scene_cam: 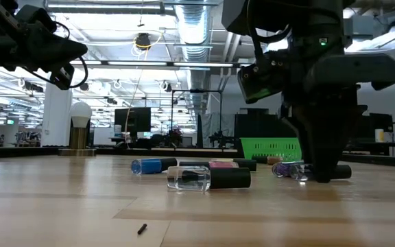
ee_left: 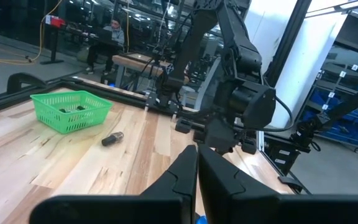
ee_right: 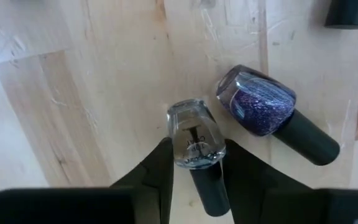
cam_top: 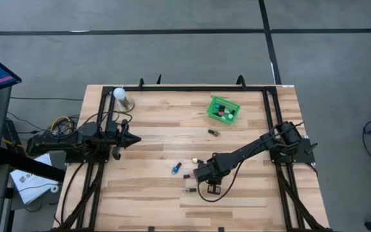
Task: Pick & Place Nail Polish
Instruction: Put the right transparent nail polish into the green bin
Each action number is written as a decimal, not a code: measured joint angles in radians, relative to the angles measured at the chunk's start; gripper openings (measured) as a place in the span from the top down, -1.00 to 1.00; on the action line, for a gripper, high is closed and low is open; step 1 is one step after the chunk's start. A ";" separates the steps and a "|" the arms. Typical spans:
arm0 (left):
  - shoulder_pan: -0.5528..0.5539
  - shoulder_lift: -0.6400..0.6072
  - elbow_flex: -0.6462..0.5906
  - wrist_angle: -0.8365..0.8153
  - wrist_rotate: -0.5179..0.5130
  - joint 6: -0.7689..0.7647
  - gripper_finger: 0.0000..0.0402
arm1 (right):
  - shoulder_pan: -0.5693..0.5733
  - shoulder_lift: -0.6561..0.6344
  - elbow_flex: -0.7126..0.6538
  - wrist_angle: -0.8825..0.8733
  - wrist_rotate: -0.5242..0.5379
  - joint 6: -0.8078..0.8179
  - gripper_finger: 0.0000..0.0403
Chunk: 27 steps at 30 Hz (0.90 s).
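My right gripper (cam_top: 197, 173) points down at the table's middle near part, its fingers closed on either side of a clear nail polish bottle (ee_right: 194, 140) with a dark cap (ee_right: 209, 190). A purple glitter bottle (ee_right: 258, 104) lies right beside it; it also shows in the low view (scene_cam: 290, 169). A blue bottle (cam_top: 176, 168) and another clear dark-capped bottle (scene_cam: 208, 178) lie on their sides nearby. A dark bottle (cam_top: 214, 132) lies farther back. My left gripper (cam_top: 136, 137) is shut and empty, held above the table's left part. My right gripper pinches the clear bottle's glass body (ee_right: 180, 148) between its two fingers (ee_right: 160, 171), just above the neck. The fingers come from above, pointing down, across the bottle. The bottle lies on its side on the table.
A green basket (cam_top: 212, 103) with several bottles stands at the back right. A white ball-topped stand (cam_top: 122, 96) stands at the back left corner. A black metal frame runs along the table's left, right and far edges. A person sits in the room beyond the table (ee_left: 110, 34).
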 joint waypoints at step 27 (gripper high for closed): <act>0.000 0.000 0.000 0.003 0.000 0.000 0.96 | -0.171 -0.322 -0.003 -0.016 0.091 0.002 0.54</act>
